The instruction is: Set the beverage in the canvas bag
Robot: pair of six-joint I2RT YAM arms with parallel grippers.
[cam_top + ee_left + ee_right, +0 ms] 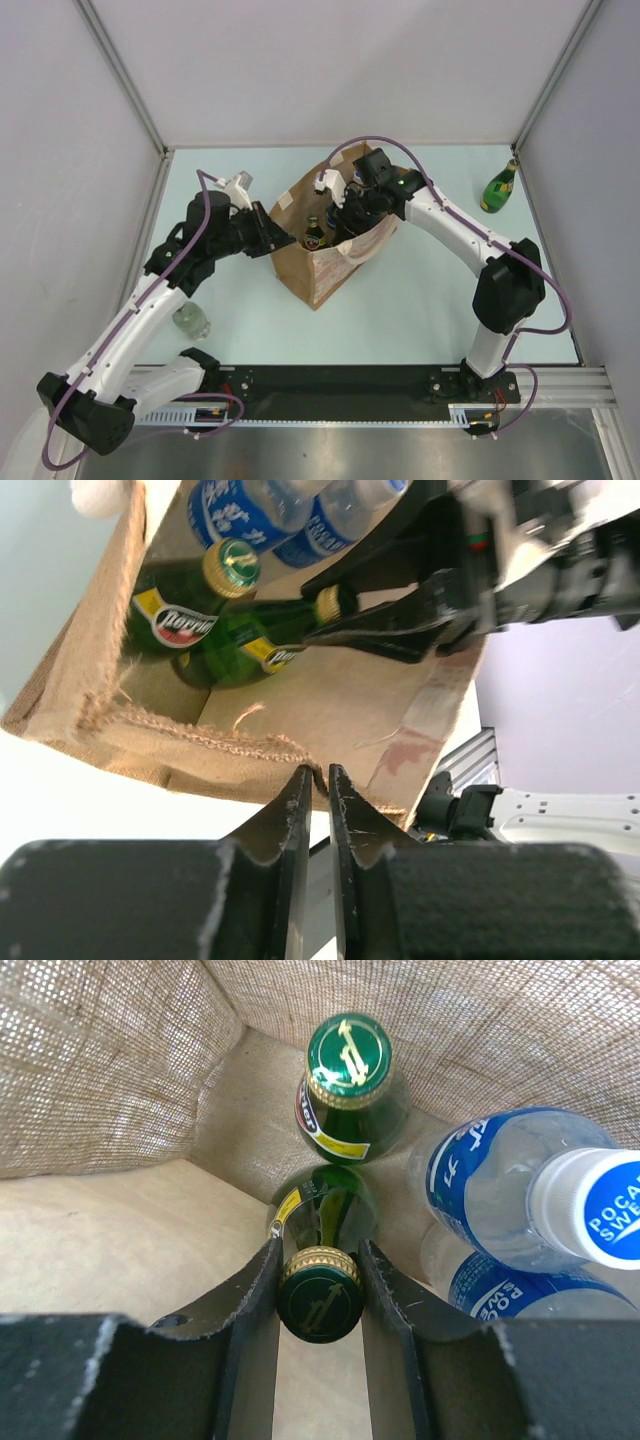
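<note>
The canvas bag (322, 272) stands mouth-up in the middle of the counter (430, 300). Inside it the right fingers (258, 1285) clasp a green beverage bottle (322, 1302) by the neck just under its gold-rimmed cap, one finger on either side. The bottle's long axis runs close to upright. Its cap points at the bag's mouth and its base points down into the bag, angled a little toward a second green bottle (348, 1065) that stands cap-up just beyond it. Whether the held bottle's base touches the bag floor cannot be told. Two clear blue-labelled bottles (500, 1185) sit to its right. The left fingers (292, 815) are narrowed to a sliver, pinching the bag's frayed rim. Another green bottle (499, 187) stands well apart at the counter's far right.
</note>
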